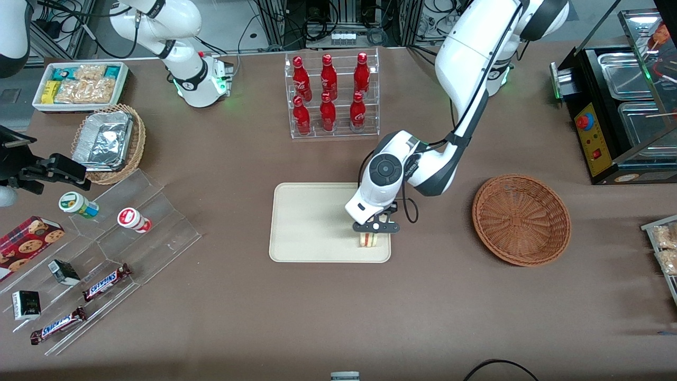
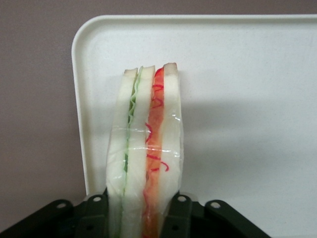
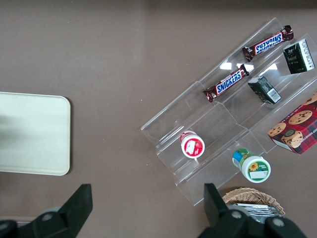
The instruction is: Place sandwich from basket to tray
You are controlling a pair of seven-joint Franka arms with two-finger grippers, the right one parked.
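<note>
My left gripper (image 1: pixel 368 233) is shut on the sandwich (image 1: pixel 368 239), a wrapped wedge of pale bread with red and green filling. It holds the wedge over the corner of the cream tray (image 1: pixel 307 222) that is nearest the front camera and toward the working arm's end. In the left wrist view the sandwich (image 2: pixel 145 148) stands upright between the two black fingers (image 2: pixel 181 215), with the tray (image 2: pixel 247 89) under it. I cannot tell whether it touches the tray. The reddish-brown wicker basket (image 1: pixel 521 218) lies empty toward the working arm's end of the table.
A clear rack of red bottles (image 1: pixel 330 95) stands farther from the front camera than the tray. A black food warmer (image 1: pixel 619 106) sits past the basket. Toward the parked arm's end are a clear stepped shelf with snacks (image 1: pixel 100 264), a tan basket with foil containers (image 1: pixel 108 143) and a white snack bin (image 1: pixel 79 84).
</note>
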